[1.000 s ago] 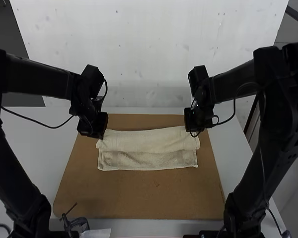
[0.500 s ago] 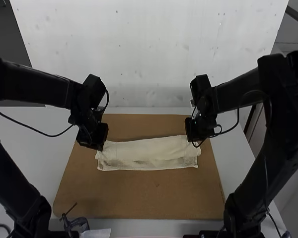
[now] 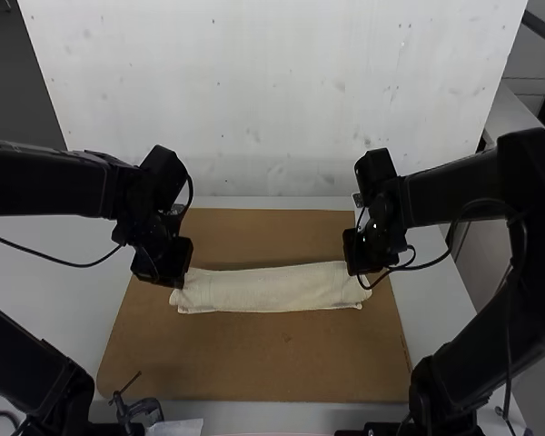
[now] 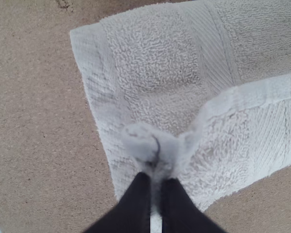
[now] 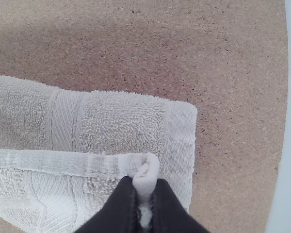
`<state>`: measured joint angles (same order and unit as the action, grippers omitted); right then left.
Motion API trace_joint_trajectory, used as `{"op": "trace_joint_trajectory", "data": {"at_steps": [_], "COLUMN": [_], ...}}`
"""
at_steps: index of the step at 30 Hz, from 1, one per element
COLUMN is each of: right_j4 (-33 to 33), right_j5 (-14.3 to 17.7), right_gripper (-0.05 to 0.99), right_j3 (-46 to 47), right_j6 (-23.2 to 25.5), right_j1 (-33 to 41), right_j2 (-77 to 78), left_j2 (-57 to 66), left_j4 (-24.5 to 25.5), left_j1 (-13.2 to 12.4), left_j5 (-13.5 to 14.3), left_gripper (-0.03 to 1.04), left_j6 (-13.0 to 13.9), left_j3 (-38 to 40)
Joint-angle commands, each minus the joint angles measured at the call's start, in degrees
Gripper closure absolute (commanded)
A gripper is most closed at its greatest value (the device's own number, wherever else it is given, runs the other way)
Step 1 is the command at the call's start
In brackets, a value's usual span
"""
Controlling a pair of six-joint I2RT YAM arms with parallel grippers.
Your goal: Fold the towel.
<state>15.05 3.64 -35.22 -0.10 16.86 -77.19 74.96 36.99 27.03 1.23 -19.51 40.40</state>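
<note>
While the left fingers (image 4: 178,206) and right fingers (image 5: 169,206) clamp opposite ends of one edge, the towel (image 3: 271,289) lies mid-frame in the high view, long axis left to right between them; lowering that edge evenly looks next.

We see both arms bent inward, their grippers low and pointing down.
We make out the left arm (image 3: 50,180) reaching in from its side, its left gripper (image 3: 174,280) with dark fingers (image 4: 131,201) pinched together; the right arm (image 3: 450,193) nearly mirrors it, the right gripper (image 3: 358,270) pinched too, well apart from the other.
</note>
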Motion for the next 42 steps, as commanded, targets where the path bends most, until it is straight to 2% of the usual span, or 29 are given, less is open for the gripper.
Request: {"op": "trace_joint_trajectory", "data": {"at_steps": [1,8,14,20,25,34,42], "right_j4": [-2.30,-6.70,-8.54,-11.01,-11.71,-12.68,-13.82], "right_j5": [0.14,0.40,0.58,0.67,0.93,0.93,1.11], "right_gripper": [0.92,0.92,0.92,0.92,0.92,0.92,0.92], "right_j3": [-0.02,-1.25,-2.83,-4.59,-6.17,-6.79,-7.23], "right_j6": [-0.52,-0.34,-0.08,0.19,0.63,0.63,1.86], "right_j1": [-0.08,-0.69,-1.13,-1.75,-2.18,-4.29,-2.10], "right_j2": [-0.33,-6.31,-10.18,-13.78,-16.42,-16.94,-19.84], "left_j2": [2.91,10.91,15.04,16.54,17.24,15.13,16.80], "left_j4": [-1.75,-8.16,-9.75,-12.65,-13.26,-13.26,-15.20], "left_j1": [0.48,-0.66,-2.24,-3.30,-3.47,-5.67,-5.67], "left_j5": [-0.18,0.26,0.79,1.05,1.23,1.05,1.23], "left_gripper": [1.00,1.00,0.99,0.99,1.00,0.99,0.99], "left_j6": [-1.23,-0.71,0.61,0.79,0.70,0.87,1.40], "left_j3": [-0.24,2.22,5.48,6.44,6.36,5.48,5.56]}}
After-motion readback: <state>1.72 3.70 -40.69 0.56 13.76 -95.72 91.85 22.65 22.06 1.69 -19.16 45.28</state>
